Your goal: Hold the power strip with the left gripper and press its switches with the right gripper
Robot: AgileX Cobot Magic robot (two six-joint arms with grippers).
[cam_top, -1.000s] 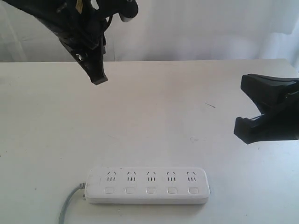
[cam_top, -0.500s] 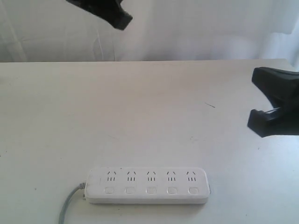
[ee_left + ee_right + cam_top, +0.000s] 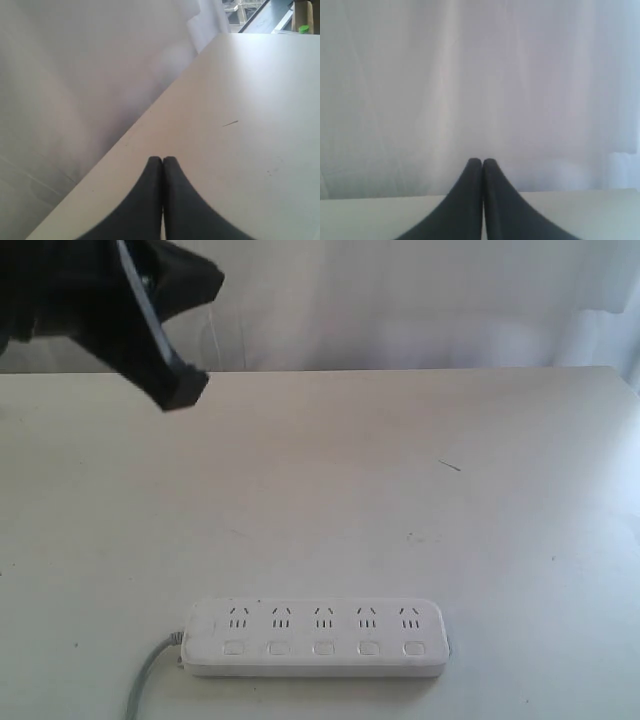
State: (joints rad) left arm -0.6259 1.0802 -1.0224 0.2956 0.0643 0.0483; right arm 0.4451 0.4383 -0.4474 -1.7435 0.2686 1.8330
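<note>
Left gripper (image 3: 162, 161) shows its 2 fingers pressed together on nothing, hanging in the upper left of the exterior view, and the right gripper (image 3: 482, 161) is likewise closed and empty, out of the exterior view. We judge the task over: the power strip (image 3: 318, 625) lies free on the white table (image 3: 400, 460) at lower centre, well apart from the left gripper, and both arms are rising and drawing back from it. Its long axis runs left to right across the frame, outlets up, switches along the lower edge, and the grey cord (image 3: 145, 685) leaves the left end.
</note>
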